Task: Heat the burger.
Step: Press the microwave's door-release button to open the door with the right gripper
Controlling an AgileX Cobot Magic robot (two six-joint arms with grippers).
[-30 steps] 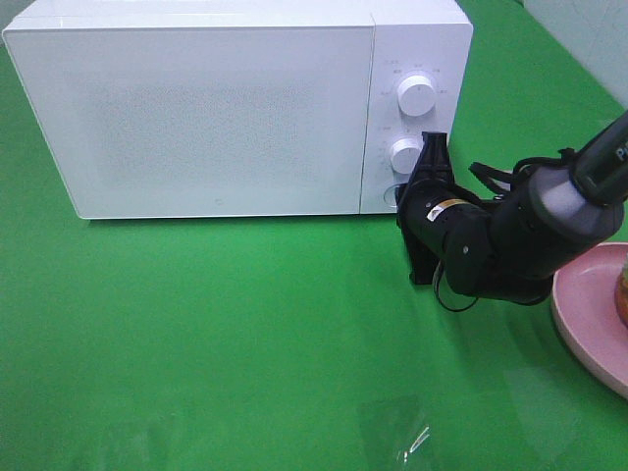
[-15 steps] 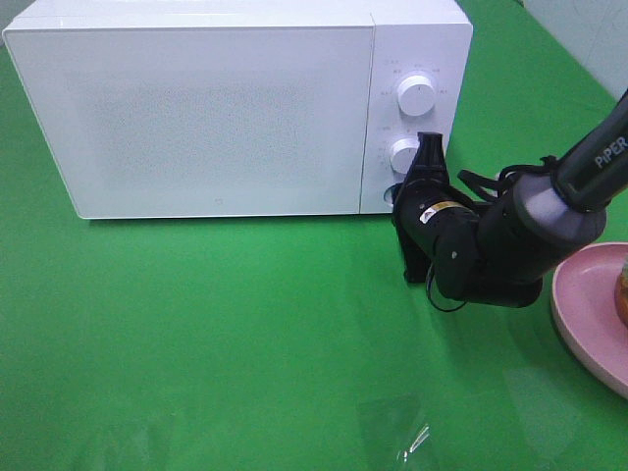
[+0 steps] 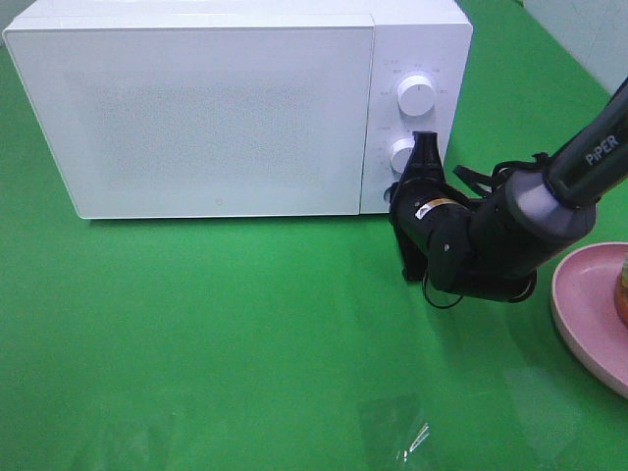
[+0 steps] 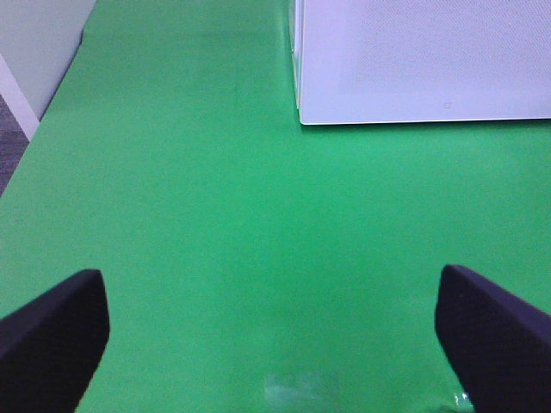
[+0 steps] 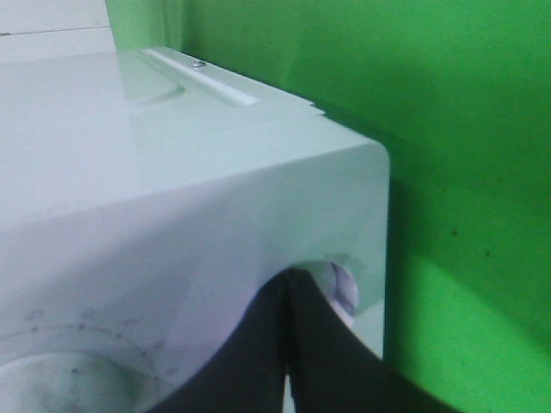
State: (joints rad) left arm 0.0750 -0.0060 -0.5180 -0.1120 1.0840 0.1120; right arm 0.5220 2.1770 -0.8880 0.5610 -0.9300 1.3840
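1. The right gripper (image 5: 287, 292) had its fingers pressed together into one blunt tip, set against the round button (image 5: 343, 288) at the low corner of the microwave (image 3: 216, 118) panel, below the two knobs (image 3: 416, 95).
2. The step in hand looked like pushing this button to release the door, which was shut.
3. To do it well, the tip should push straight into the button's centre, not slide off toward the panel edge, and then back away so the door can swing.
4. The left gripper (image 4: 274, 331) hung with its fingers spread wide over bare green surface (image 3: 216, 334), holding nothing.
5. The burger (image 3: 622, 287) sat behind the right gripper, past its wrist, on a pink plate (image 3: 584, 314).
6. Only a golden-brown sliver of it showed at the frame's edge; its layers could not be made out.
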